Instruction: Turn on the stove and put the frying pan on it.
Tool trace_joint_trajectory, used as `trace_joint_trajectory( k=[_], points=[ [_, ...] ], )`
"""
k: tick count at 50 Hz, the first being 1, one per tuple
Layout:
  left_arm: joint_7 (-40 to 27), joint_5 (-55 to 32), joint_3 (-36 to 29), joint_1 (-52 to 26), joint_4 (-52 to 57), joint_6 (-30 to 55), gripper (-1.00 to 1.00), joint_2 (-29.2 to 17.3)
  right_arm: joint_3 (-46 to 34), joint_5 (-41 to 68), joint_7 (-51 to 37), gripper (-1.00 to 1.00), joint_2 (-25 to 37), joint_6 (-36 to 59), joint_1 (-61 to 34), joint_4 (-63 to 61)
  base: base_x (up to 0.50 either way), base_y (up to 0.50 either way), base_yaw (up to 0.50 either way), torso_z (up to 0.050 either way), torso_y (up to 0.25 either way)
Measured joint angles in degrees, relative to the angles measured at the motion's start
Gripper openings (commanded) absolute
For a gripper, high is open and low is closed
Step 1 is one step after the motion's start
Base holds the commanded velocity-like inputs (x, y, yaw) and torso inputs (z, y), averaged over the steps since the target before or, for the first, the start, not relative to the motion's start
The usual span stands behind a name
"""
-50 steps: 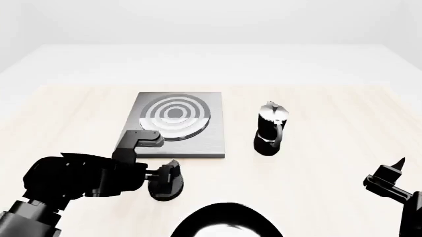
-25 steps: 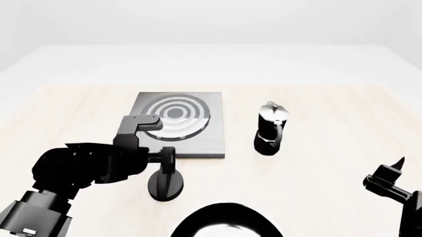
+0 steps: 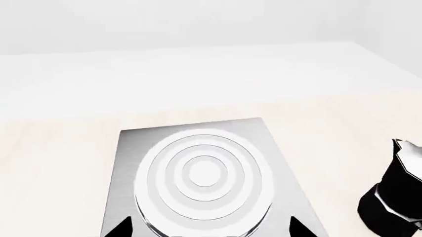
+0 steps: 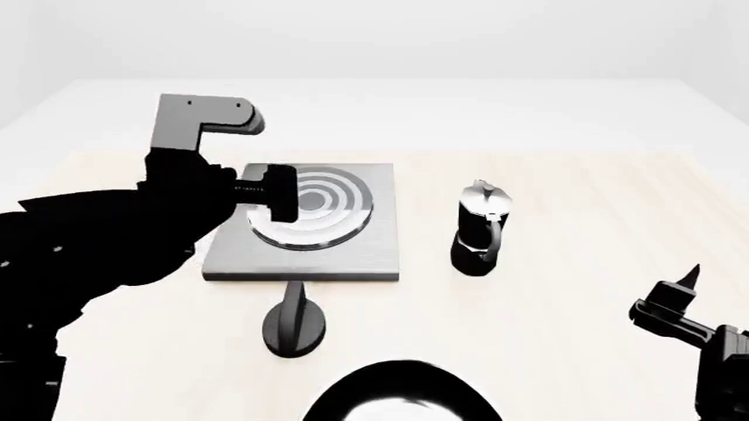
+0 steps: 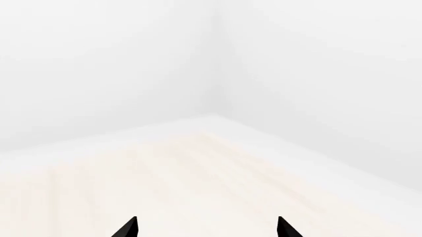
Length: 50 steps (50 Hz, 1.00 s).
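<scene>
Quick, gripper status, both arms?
Left gripper: open, empty, over the stove.
Right gripper: open, empty, above the bare table.

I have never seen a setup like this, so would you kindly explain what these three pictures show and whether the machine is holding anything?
These are simulator renders of a two-armed robot at a pale wooden table. One picture looks down from its head; the other two come from cameras near each gripper. On the table lie a flat square grey metal stove with a ringed burner, its small black round knob, a black-and-silver moka pot, and, at the near edge, a wide black frying pan. The left gripper hangs open above the stove, holding nothing. The right gripper is open too, over bare table.
</scene>
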<state>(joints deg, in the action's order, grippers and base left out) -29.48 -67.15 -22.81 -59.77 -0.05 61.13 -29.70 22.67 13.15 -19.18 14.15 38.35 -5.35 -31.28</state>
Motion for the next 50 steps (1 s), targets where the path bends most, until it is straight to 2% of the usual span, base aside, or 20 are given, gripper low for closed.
trace_joint_trajectory(
  k=[12, 20, 25, 30, 37, 43, 50],
  points=[
    [1.5, 1.6, -0.5, -1.5, 5.6, -1.8, 1.0, -1.6, -1.1, 0.4, -0.1, 1.0, 0.8, 1.3, -1.1, -1.7, 0.0, 0.0, 0.0, 0.0, 0.0],
    [4.2, -5.3, -2.9, -4.3, 11.6, 6.8, 1.0, -5.0, -1.1, 0.7, -0.2, 1.0, 1.1, 1.7, -1.1, -2.1, 0.0, 0.0, 0.0, 0.0, 0.0],
    [3.6, -20.9, -9.1, -9.1, 19.7, 13.6, 1.0, -10.5, -1.0, 0.7, -0.5, 1.0, 1.3, 1.9, -1.2, -2.3, 0.0, 0.0, 0.0, 0.0, 0.0],
    [-1.8, -38.1, -18.0, -15.4, 26.8, 16.1, 1.0, -15.8, -1.3, 0.6, -0.8, 1.0, 1.3, 2.0, -1.2, -2.3, 0.0, 0.0, 0.0, 0.0, 0.0],
    [-11.5, -59.2, -30.3, -25.4, 35.3, 15.4, 1.0, -21.7, -1.2, 0.6, -1.2, 1.0, 1.4, 2.3, -1.2, -2.4, 0.0, 0.0, 0.0, 0.0, 0.0],
    [-17.8, -71.0, -37.5, -32.0, 40.2, 14.8, 1.0, -25.4, -1.2, 0.5, -1.6, 1.0, 1.5, 2.6, -1.1, -2.7, 0.0, 0.0, 0.0, 0.0, 0.0],
    [-21.4, -78.0, -41.5, -36.2, 43.0, 14.7, 1.0, -28.1, -1.2, 0.7, -2.0, 1.0, 1.6, 2.9, -1.1, -2.9, 0.0, 0.0, 0.0, 0.0, 0.0]
  ],
)
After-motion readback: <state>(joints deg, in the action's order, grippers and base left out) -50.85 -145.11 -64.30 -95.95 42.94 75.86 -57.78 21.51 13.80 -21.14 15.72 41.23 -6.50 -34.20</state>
